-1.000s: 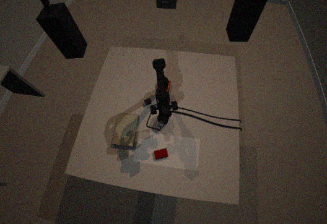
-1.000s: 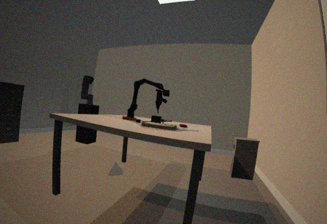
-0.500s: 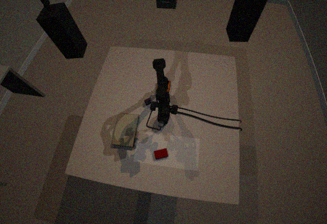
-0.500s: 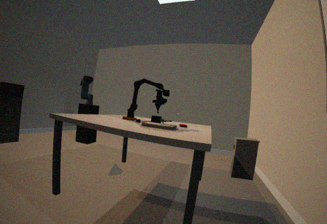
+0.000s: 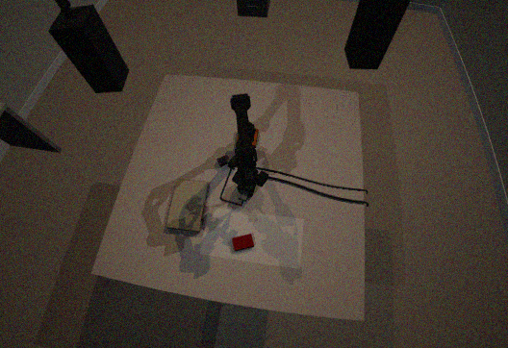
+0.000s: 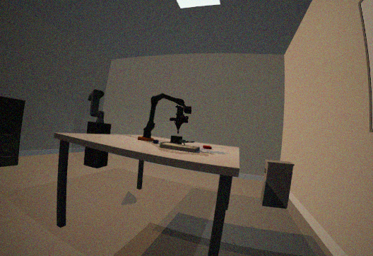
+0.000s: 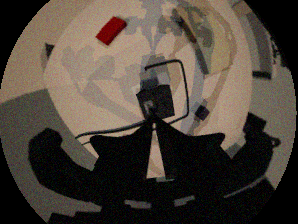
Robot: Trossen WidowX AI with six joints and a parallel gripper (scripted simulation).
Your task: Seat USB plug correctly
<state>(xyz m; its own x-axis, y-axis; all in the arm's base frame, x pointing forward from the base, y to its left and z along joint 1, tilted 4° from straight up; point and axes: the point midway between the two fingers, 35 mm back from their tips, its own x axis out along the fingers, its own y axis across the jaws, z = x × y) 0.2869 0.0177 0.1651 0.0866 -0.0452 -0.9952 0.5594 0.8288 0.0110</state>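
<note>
Black end effector (image 6: 178, 130), fingers nearly closed on the USB plug (image 7: 149, 107), hangs directly above the power cube (image 6: 176, 139) on the worktop (image 6: 212, 161); judged best practice is to square the plug over the cube's socket and press straight down, keeping clear of the red block (image 5: 242, 241) beyond the cube.

A pale table (image 5: 313, 275) is seen mid-frame; on it are lain a red block (image 5: 242, 241), a flat book (image 5: 187, 206), the power cube (image 6: 176, 138) and two black cables (image 5: 317, 189).
</note>
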